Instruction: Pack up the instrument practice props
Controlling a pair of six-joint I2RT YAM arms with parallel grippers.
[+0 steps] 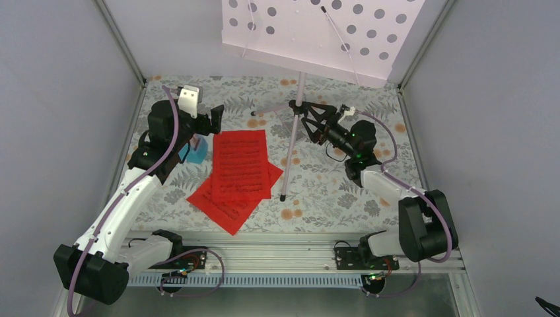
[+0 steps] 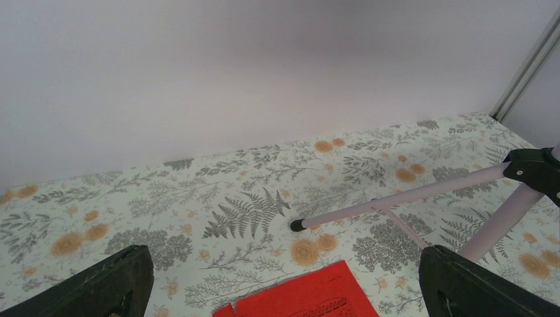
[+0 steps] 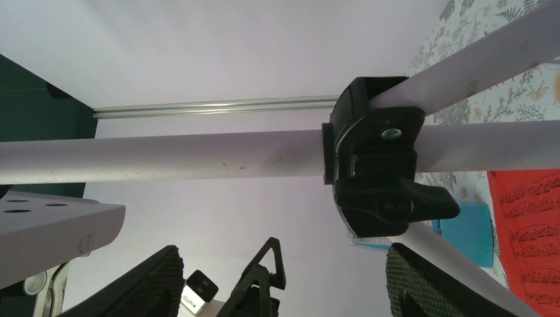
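The lilac music stand stands at the back of the table, its perforated desk [image 1: 317, 33] high up and its black tripod hub [image 1: 296, 105] low on the pole. My right gripper [image 1: 315, 124] is open and empty beside that hub [image 3: 373, 172]; the pole [image 3: 165, 155] lies beyond its fingertips [image 3: 280, 290]. Red sheet-music pages [image 1: 238, 173] lie fanned out on the cloth. My left gripper [image 1: 214, 119] is open and empty above their far corner [image 2: 310, 297], [image 2: 284, 287]. The light-blue metronome [image 1: 193, 150] sits left of the pages, partly hidden by my left arm, and shows in the right wrist view [image 3: 469, 232].
A tripod leg [image 2: 403, 195] with a black foot [image 2: 298, 225] reaches toward the back left; another leg [image 1: 288, 165] runs forward beside the pages. Grey walls enclose the floral cloth [image 1: 330, 191] on three sides. A metal rail [image 1: 297, 254] lines the near edge.
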